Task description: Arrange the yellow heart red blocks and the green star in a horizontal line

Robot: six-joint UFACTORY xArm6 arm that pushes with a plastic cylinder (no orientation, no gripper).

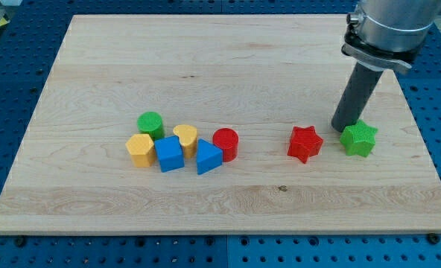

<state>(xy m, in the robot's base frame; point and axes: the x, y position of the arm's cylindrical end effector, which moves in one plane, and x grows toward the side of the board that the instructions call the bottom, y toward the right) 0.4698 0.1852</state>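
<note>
Camera view shows you the whole board [79, 45], and the red star [305, 143] makes a handy landmark: the green star [358, 138] sits just to its right at nearly the same height, the red cylinder [226, 144] lies well to its left on about the same row, and the yellow heart [185, 138] is just beyond that cylinder, packed against the blue cube [170, 154] and the blue triangular block [208, 157]. Further left of the red star still are the green cylinder [150, 123] and the yellow hexagonal block [140, 149]. Your tool is a bare rod, holding nothing; my tip [343, 126] stands between the two stars and a little above their row, seemingly touching the green star's upper left edge, though the rod hides the contact itself. The line looks nearly made, so your step, as I judge it, is trimming: nudge the green star in short strokes through its centre, since an off-centre push will spin it. Mind that the board's right edge is near that star, so favour pushes leftward or downward. The widest open room lies above the row and between the red star and the red cylinder; use it to travel, and come at the heart from above to avoid dragging the blue blocks.
</note>
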